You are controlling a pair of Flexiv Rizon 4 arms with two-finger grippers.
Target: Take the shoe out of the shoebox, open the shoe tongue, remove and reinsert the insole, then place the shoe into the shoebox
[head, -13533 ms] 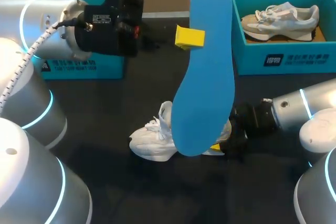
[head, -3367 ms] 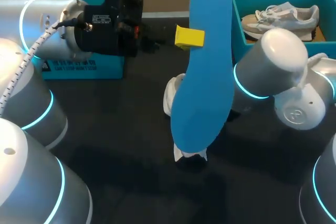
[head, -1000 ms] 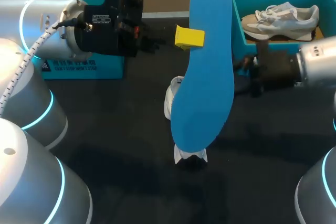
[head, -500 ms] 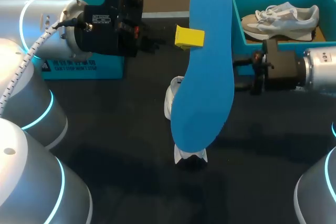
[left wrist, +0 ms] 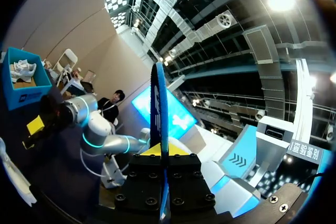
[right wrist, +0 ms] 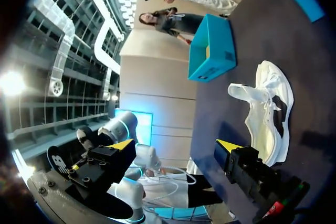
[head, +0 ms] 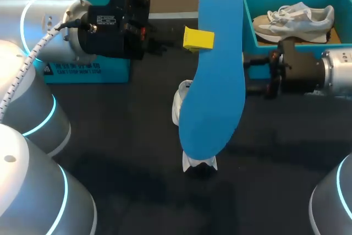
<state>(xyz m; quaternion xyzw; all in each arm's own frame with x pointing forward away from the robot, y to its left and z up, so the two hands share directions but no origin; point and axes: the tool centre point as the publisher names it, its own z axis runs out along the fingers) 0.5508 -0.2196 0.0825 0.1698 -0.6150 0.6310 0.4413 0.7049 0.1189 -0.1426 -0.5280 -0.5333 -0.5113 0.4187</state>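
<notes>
Clamping a plain blue insole point(head: 213, 70) upright over the dark table point(head: 126, 136), left gripper point(left wrist: 160, 153) closed flat on both its faces. Lying on the table behind the insole, white lace-up shoe point(right wrist: 268, 111), pale cream inside, tongue flopped out. Spread wide and holding nothing, right gripper point(right wrist: 176, 145) beside the teal shoebox point(head: 297, 61). Dark print on the box side, blurred; second pale shoe point(head: 294, 20) inside.

The left arm point(head: 49, 26) lay level from the left, its hand point(left wrist: 159, 153) clamped on the upright insole point(head: 214, 70). The right arm point(head: 336, 72) lay level from the right, its hand point(right wrist: 176, 145) spread wide, gripping nothing.
</notes>
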